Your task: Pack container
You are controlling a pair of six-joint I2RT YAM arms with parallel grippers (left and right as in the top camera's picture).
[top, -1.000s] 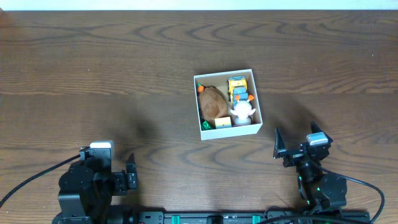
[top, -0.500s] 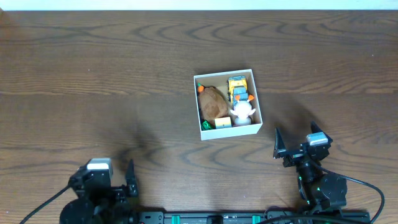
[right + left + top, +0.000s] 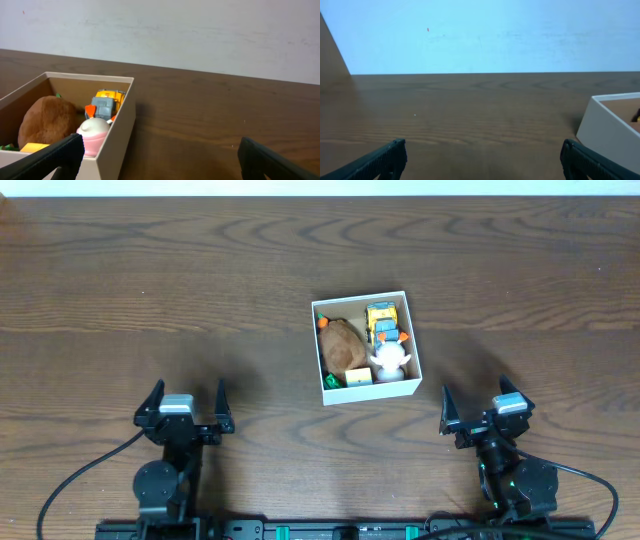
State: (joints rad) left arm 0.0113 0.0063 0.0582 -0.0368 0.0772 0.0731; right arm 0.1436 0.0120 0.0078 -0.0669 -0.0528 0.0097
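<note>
The container (image 3: 370, 391), a square white cardboard box with a tan inside, sits at the table's middle. It holds a brown plush (image 3: 342, 345), a yellow toy vehicle (image 3: 381, 321), a white-pink toy (image 3: 390, 358), a small yellow block (image 3: 358, 375) and green and orange bits. My left gripper (image 3: 185, 407) is open and empty, near the front edge, left of the box; the box corner shows in its view (image 3: 612, 132). My right gripper (image 3: 483, 406) is open and empty, front right of the box, whose wall (image 3: 120, 135) and toys show in its view.
The dark wooden table (image 3: 150, 290) spreads around the box on all sides. A pale wall (image 3: 485, 35) stands behind the far table edge. The arm bases and cables lie along the front edge.
The left arm has moved forward and turned its gripper level, its open fingers now pointing forward. The right arm and the box have not moved.
</note>
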